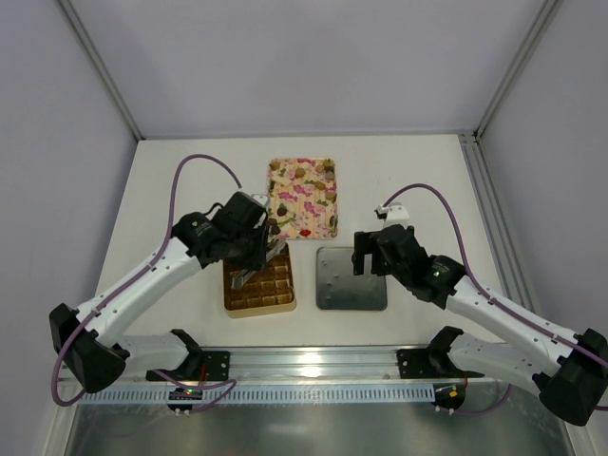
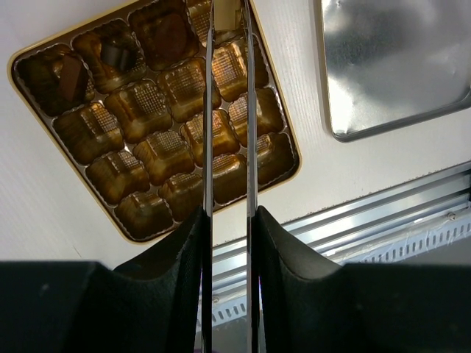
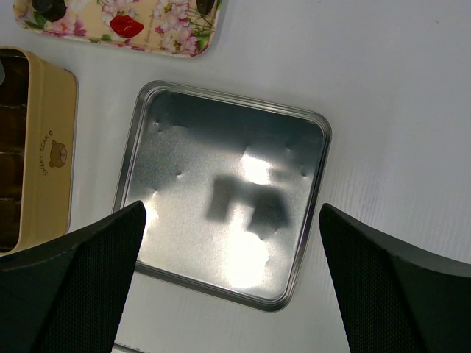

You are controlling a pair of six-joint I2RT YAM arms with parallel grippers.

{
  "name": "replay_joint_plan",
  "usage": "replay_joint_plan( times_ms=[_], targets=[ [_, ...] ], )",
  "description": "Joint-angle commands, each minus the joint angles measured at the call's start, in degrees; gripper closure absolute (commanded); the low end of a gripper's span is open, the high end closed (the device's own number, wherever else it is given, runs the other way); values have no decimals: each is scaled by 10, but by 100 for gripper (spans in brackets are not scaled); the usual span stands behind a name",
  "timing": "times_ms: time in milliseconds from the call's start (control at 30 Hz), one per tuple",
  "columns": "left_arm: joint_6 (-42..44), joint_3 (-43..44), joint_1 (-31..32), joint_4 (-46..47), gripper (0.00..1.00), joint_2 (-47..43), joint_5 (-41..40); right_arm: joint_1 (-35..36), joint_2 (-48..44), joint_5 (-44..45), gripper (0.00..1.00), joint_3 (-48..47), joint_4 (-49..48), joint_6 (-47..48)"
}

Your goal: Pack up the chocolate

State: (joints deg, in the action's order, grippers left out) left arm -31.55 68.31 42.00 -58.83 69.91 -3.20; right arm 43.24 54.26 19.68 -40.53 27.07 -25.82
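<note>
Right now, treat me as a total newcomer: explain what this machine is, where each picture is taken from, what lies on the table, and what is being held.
These are two robot arms bolted at the table's near edge. One picture looks down from above; the other two come from cameras on each wrist.

On the table lie a gold box of moulded pockets, a few holding chocolate, a flowered tray of sweets, and a silver lid lying inside up.

The left arm's fingers stand close together over the gold box, thin tongs reaching toward a pocket; whether they pinch a piece is hidden. The right arm's fingers are wide open above the lid, holding nothing.
</note>
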Motion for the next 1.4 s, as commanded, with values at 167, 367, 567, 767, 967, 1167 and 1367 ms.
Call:
replay_joint_plan(
  times_ms=[167, 367, 567, 767, 967, 1167, 1367],
  targets=[
    [-6, 2, 4, 25, 65, 6, -19, -3, -7, 3, 0, 1, -11, -5],
    [-3, 9, 4, 21, 63, 9, -25, -3, -6, 4, 0, 1, -12, -3],
    [4, 65, 4, -1, 62, 18, -24, -3, -9, 10, 0, -5, -7, -2],
    [16, 161, 4, -3, 60, 64, -12, -10, -24, 27, 0, -17, 10, 2],
    [28, 239, 6, 31, 60, 172, -8, -18, -45, 26, 0, -23, 26, 4],
    [40, 306, 7, 67, 55, 265, -12, -20, -58, 26, 0, -23, 42, 3],
    [33, 345, 12, 82, 54, 354, -1, -21, -73, 27, 0, -17, 51, 3]
  ],
)
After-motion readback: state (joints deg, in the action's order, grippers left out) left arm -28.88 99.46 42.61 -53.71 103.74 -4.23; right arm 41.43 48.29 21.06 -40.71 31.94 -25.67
